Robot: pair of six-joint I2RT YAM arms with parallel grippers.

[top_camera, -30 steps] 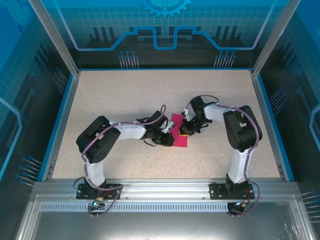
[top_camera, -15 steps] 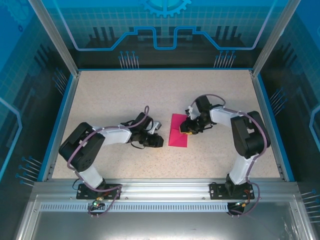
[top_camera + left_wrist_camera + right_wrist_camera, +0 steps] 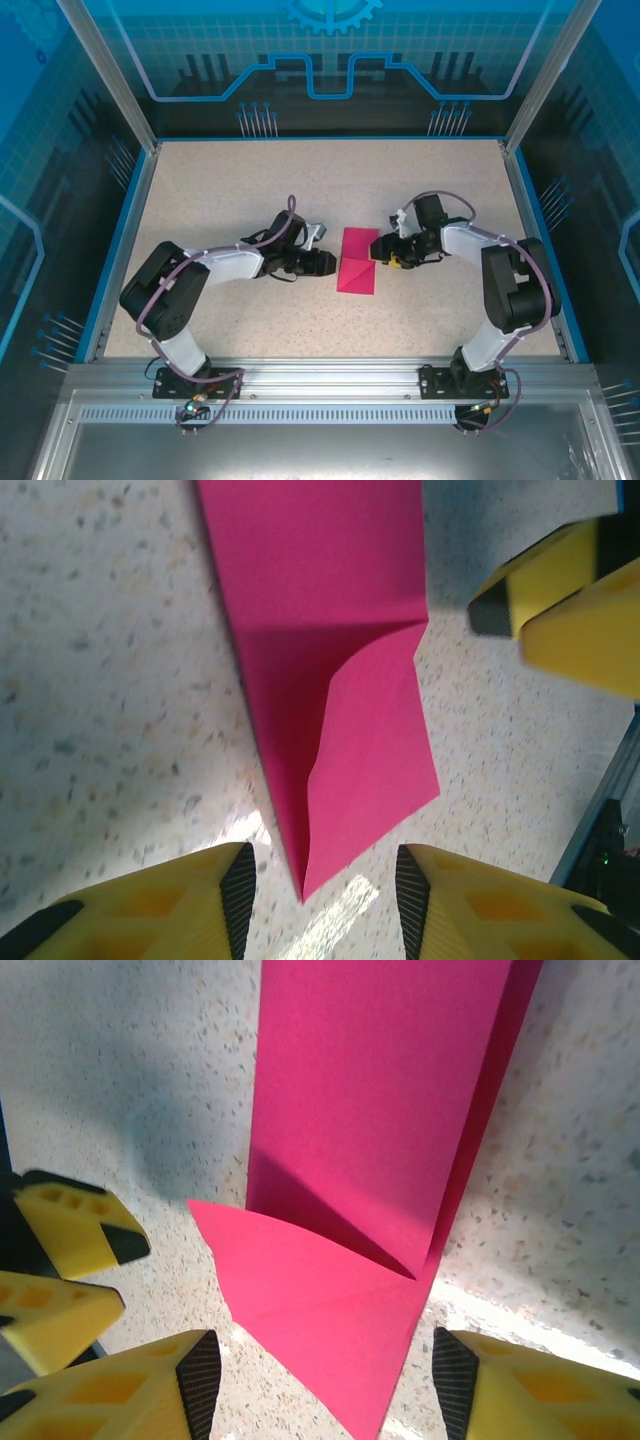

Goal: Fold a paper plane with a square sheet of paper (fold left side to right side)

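Off the paper they come: both hands have drawn back since a second ago. The square sheet of paper [image 3: 357, 262] lies folded on the middle of the counter [image 3: 250, 190], one corner curling up. Just to its left sits the left hand [image 3: 325, 263], jaws partly apart, gripping nothing. At its far right corner, the right hand [image 3: 383, 247] stands well open, empty too.
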